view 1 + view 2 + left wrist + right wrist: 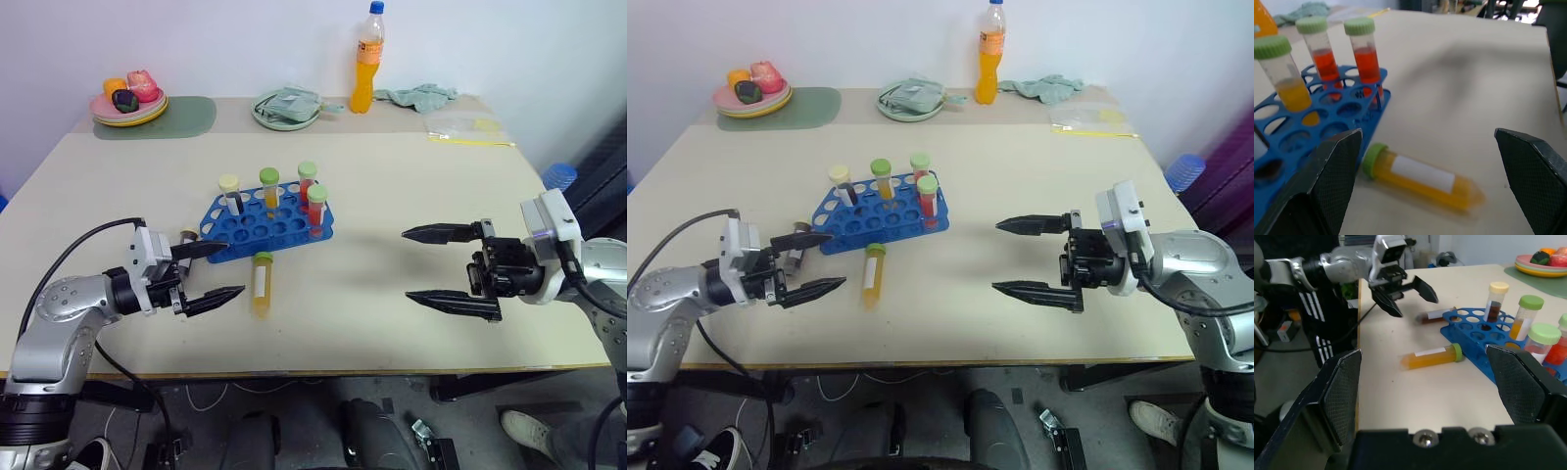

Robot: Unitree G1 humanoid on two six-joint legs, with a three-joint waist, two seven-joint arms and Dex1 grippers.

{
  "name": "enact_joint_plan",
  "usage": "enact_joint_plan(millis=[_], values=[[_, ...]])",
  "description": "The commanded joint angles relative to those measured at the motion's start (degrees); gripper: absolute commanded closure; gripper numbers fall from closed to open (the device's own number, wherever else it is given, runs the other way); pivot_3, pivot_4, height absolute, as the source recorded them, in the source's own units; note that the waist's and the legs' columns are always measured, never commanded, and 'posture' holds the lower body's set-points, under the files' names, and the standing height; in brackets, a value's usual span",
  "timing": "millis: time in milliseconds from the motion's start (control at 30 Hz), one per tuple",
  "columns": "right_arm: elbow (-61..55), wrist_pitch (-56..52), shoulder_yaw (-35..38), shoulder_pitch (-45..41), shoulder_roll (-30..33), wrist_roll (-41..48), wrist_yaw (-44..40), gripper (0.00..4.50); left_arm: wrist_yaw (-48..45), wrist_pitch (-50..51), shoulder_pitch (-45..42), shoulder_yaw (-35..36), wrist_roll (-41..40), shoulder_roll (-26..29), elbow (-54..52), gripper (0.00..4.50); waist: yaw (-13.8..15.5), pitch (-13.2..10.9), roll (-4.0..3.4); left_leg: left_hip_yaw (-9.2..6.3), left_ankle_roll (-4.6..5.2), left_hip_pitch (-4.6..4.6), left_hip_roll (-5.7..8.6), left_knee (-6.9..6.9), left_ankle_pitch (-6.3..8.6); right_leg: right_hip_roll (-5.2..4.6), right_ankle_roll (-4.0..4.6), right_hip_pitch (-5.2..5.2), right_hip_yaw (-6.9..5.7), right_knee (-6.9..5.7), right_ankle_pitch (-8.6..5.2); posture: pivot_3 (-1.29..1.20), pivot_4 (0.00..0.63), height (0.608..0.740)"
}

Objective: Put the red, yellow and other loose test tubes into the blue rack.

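The blue rack (263,227) stands left of the table's centre with several capped tubes upright in it, holding dark, yellow and red liquid. A loose yellow tube (262,285) with a green cap lies on the table just in front of the rack. A loose tube of dark liquid (1431,316) lies at the rack's left end. My left gripper (233,269) is open, level with the table, just left of the yellow tube and close to the dark one. Open as well, my right gripper (406,264) hangs over bare table right of the rack, pointing left.
At the back stand an orange drink bottle (367,59), a green plate with a cloth (286,110), stacked plates of fruit (129,98) on a green mat, a crumpled cloth (421,95) and a plastic bag (468,128). The table's front edge (323,370) runs close below both grippers.
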State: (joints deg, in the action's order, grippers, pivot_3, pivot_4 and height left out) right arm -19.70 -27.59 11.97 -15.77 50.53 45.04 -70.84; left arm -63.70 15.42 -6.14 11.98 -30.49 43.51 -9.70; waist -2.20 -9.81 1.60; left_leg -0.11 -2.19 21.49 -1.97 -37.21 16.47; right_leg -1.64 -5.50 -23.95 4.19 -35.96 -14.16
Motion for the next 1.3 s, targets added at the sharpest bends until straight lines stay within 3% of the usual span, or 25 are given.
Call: enact_joint_plan(millis=[33, 267, 400, 467, 533, 600, 733, 800, 933, 1067, 1300], values=[[2.66, 2.97, 0.65, -2.20, -0.35, -1.09, -1.84, 0.03, 6.21, 8.45, 2.55, -0.26, 0.26, 2.43, -9.38, 0.00, -0.09, 0.00, 0.01, 0.01, 0.00, 0.00, 0.00, 0.01, 0.00, 0.00, 0.00, 0.00, 0.00, 0.01, 0.00, 0.00, 0.150, 0.740], [5.60, 5.84, -4.38, -5.73, -5.05, -4.37, -1.76, 0.03, 33.00, 44.31, -3.15, -2.08, -1.93, 0.44, -24.78, 0.00, -0.14, -0.04, 0.07, -0.08, 0.00, -0.01, 0.00, -0.01, 0.00, 0.03, -0.20, 0.01, -0.02, -0.07, 0.09, 0.00, 0.150, 0.740], [5.35, 5.54, -5.46, -6.27, -6.60, -4.52, -1.26, 0.03, 41.33, 67.31, -11.44, 3.59, -9.01, -10.26, -28.50, 0.00, 0.03, -0.04, 0.08, -0.12, 0.00, -0.01, 0.04, -0.05, 0.00, 0.01, -0.25, 0.08, -0.05, -0.05, 0.10, 0.00, 0.150, 0.740], [5.74, 5.68, -6.06, -6.61, -7.14, -4.90, -1.34, 0.03, 44.14, 75.31, -15.91, 3.89, -9.11, -12.64, -28.50, 0.00, -0.04, -0.06, 0.13, -0.20, 0.00, -0.02, 0.05, -0.08, 0.00, 0.02, -0.25, 0.12, -0.10, -0.07, 0.10, 0.00, 0.150, 0.740], [5.74, 5.73, -6.65, -7.06, -7.73, -5.20, -1.03, 0.03, 46.94, 77.08, -18.95, 4.89, -11.87, -13.18, -26.59, 0.00, -0.19, -0.08, 0.15, -0.24, 0.00, -0.03, 0.06, -0.08, 0.00, 0.04, -0.25, 0.12, -0.11, -0.08, 0.10, 0.00, 0.150, 0.740], [5.75, 5.39, -6.98, -7.50, -8.41, -5.09, -0.67, 0.03, 52.04, 77.08, -21.49, 6.80, -19.74, -13.71, -21.07, 0.00, -0.33, -0.08, 0.15, -0.24, -0.01, -0.08, 0.06, -0.07, 0.00, 0.05, -0.24, 0.13, -0.09, -0.09, 0.10, 0.00, 0.150, 0.740], [5.98, 5.59, -7.79, -7.44, -9.70, -5.71, -0.58, 0.03, 64.58, 77.08, -23.96, 7.35, -32.14, -9.61, -9.96, 0.00, -0.33, -0.08, 0.15, -0.25, -0.01, -0.12, 0.05, -0.04, 0.00, 0.05, -0.23, 0.13, -0.09, -0.13, 0.10, 0.00, 0.150, 0.740], [6.22, 5.56, -8.53, -7.65, -10.53, -5.87, -0.31, 0.03, 73.29, 77.08, -27.74, 5.20, -42.22, -6.93, -0.16, 0.00, -0.18, -0.10, 0.19, -0.27, -0.01, -0.11, 0.05, -0.05, 0.00, 0.01, -0.23, 0.13, -0.09, -0.14, 0.10, 0.00, 0.150, 0.740], [6.75, 6.30, -9.95, -8.41, -12.39, -6.74, -0.05, 0.03, 78.14, 77.08, -39.06, -8.80, -51.90, 1.35, 12.15, 0.00, 0.52, -0.18, 0.32, -0.35, -0.03, -0.03, 0.13, -0.16, -0.01, -0.07, -0.24, 0.14, -0.19, -0.15, 0.12, 0.00, 0.150, 0.740], [6.28, 6.52, -10.16, -8.17, -13.30, -6.98, 0.81, 0.03, 80.22, 77.08, -47.46, -19.38, -60.30, 3.72, 19.06, 0.00, 1.22, -0.16, 0.29, -0.31, -0.06, -0.05, 0.17, -0.10, -0.02, -0.13, -0.24, 0.18, -0.17, -0.10, 0.12, 0.00, 0.150, 0.740], [4.66, 5.79, -9.00, -6.01, -12.60, -6.51, 2.14, 0.03, 84.05, 75.24, -48.59, -28.47, -75.01, 8.67, 19.64, 0.00, 0.96, -0.17, 0.28, -0.26, -0.15, -0.04, 0.15, -0.01, -0.07, -0.11, -0.22, 0.05, -0.14, -0.15, 0.10, 0.00, 0.150, 0.740]])
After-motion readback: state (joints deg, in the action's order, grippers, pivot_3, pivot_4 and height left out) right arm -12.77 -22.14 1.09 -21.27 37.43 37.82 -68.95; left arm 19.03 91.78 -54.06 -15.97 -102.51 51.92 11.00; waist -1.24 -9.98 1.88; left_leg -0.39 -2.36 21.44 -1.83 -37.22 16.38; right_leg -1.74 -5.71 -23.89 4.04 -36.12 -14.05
